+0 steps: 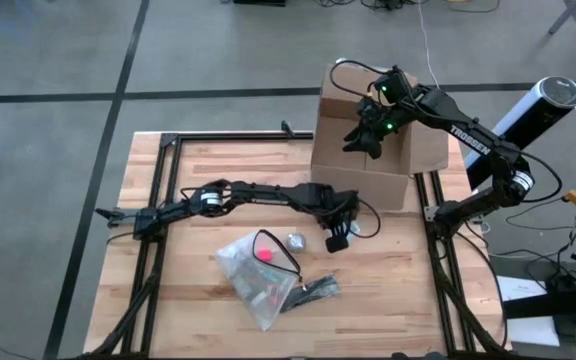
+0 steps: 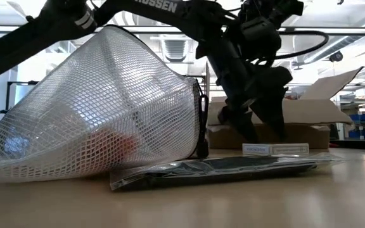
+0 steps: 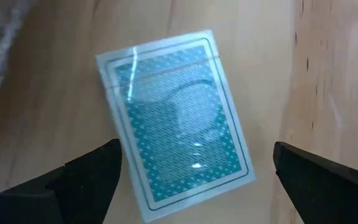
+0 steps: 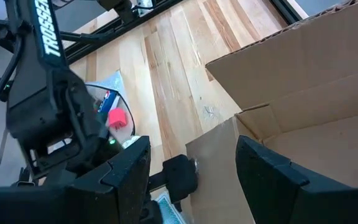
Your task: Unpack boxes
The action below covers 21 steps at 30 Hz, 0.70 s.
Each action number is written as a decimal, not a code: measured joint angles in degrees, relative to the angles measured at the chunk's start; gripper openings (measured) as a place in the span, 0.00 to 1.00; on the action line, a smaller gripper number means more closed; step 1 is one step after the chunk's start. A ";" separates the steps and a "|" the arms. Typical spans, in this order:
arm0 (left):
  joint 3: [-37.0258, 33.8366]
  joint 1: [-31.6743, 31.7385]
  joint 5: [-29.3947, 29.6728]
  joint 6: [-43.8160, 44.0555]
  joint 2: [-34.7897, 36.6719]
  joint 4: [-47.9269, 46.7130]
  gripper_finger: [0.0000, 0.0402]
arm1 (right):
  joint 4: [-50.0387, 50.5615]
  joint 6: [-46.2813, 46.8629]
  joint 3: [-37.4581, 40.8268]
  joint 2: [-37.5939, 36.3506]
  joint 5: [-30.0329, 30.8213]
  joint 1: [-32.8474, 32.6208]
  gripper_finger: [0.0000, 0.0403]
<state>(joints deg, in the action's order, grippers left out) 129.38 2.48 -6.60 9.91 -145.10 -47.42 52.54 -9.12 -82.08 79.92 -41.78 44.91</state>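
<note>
Left gripper (image 1: 336, 240) released, poised over a sealed card deck (image 3: 176, 118) near table (image 1: 198, 170) centre. Cardboard box (image 1: 368, 140) at one o'clock, flaps up: light, stiff, best taken by a flap edge. Right gripper (image 1: 366, 140) above it, parted, grasping nothing.

The high view looks straight down from well above the wooden table (image 1: 388, 290), taking in both arms and the cardboard box (image 1: 368, 150) at the table's far edge. The low view sits at table-top level, very near a mesh pouch (image 2: 106, 107) that fills its foreground, facing level across to the same box (image 2: 309, 120) and the room behind. The left wrist view points down, close over a deck of cards (image 3: 176, 118) on the table. The right wrist view hangs above the box (image 4: 309, 99), looking across the table to the pouch (image 4: 114, 102) and the left arm (image 4: 42, 93)
</note>
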 joint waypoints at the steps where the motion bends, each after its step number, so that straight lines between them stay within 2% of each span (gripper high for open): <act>1: -0.37 -0.26 0.97 -0.33 0.00 0.19 0.98 | 0.00 0.03 0.00 0.00 0.00 0.00 0.52; 5: -3.18 -0.46 3.68 1.11 0.00 0.59 0.98 | 0.01 0.06 0.00 0.00 -0.02 0.00 0.52; 12: -7.59 -0.43 4.23 5.13 0.61 1.67 0.96 | 0.74 0.08 0.00 0.00 -0.09 -0.01 0.52; 14: -7.49 -0.42 4.29 5.18 0.54 1.70 0.91 | 0.80 0.08 0.00 0.00 -0.09 0.00 0.52; 19: -4.24 -0.42 3.35 3.09 -0.05 4.10 0.70 | 0.80 0.48 0.00 -0.01 -0.12 0.00 0.52; 21: -3.51 -0.41 3.31 2.69 -0.22 4.39 0.69 | 0.80 0.50 0.00 -0.04 -0.11 0.00 0.52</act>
<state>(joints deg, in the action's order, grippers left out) 125.87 2.07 -3.29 12.60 -145.32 -43.03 53.34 -8.62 -82.08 79.88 -41.89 44.91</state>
